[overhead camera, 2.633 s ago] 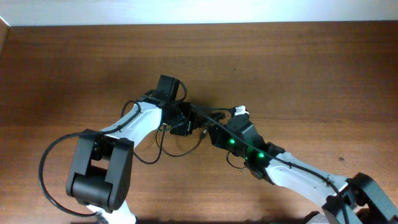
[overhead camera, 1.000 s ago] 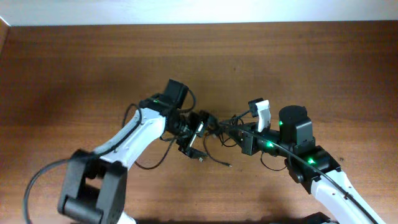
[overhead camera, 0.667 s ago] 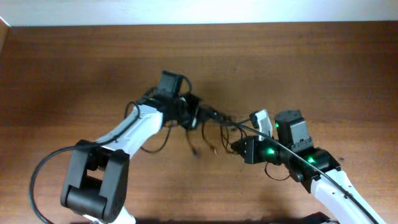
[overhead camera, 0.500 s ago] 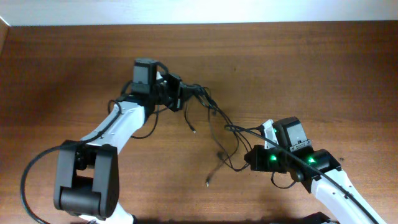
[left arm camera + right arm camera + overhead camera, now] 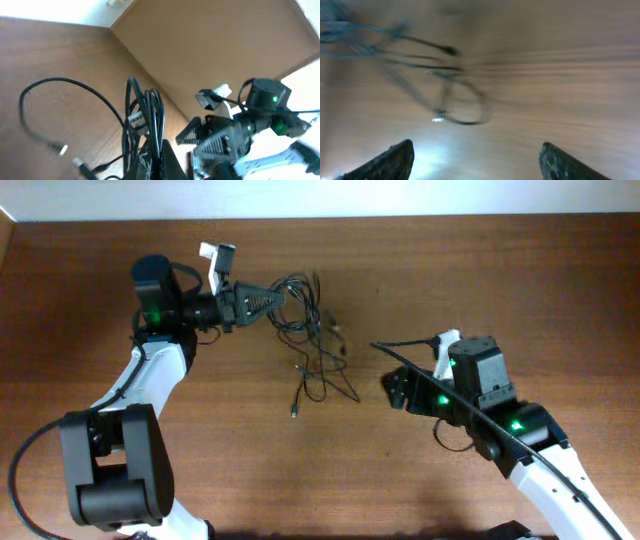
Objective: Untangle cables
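Note:
A tangle of thin black cables (image 5: 300, 310) hangs from my left gripper (image 5: 272, 298) at the table's upper left. Loose strands trail down to a small plug (image 5: 293, 413). In the left wrist view the bunched cables (image 5: 148, 112) run straight between the closed fingers (image 5: 170, 162), so that gripper is shut on them. My right gripper (image 5: 393, 388) sits to the right of the trailing strands, open and apart from them. The right wrist view shows its fingertips (image 5: 395, 159) spread wide over bare wood, with a blurred cable loop (image 5: 462, 107) ahead of my right gripper (image 5: 480, 165).
The brown wooden table (image 5: 500, 290) stretches to a pale wall at the back. My right arm (image 5: 250, 130), with green lights, shows in the left wrist view. Thicker black arm cables loop near the left base (image 5: 30, 460).
My left arm has swung up and to the left, dragging the cable bundle with it. My right gripper has let go of the cables and opened, ending to the right of them.

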{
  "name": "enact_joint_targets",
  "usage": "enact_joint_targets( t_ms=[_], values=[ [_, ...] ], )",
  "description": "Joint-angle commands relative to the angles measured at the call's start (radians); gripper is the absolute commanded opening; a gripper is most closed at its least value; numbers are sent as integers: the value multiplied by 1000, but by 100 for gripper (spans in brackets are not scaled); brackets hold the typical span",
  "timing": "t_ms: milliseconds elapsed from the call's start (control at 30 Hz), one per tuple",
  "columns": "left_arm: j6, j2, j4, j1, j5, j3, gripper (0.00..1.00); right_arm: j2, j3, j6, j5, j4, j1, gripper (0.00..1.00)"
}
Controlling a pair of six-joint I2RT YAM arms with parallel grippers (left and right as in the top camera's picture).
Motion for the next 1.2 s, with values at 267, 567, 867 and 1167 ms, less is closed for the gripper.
enact_joint_targets(
  t_ms=[267, 567, 867, 1167],
  values=[
    [-412, -6, -6, -119, 48, 9, 0, 184, 18, -315, -78, 414, 163, 48],
    [-395, -5, -575, -161, -87, 9, 0, 160, 17, -389, 52, 463, 201, 50],
    [-362, -5, -573, -206, -5, 9, 0, 304, 18, -377, 225, 486, 217, 4],
    [-195, -5, -557, -205, -123, 9, 0, 28, 21, -249, 298, 257, 214, 8]
  ],
)
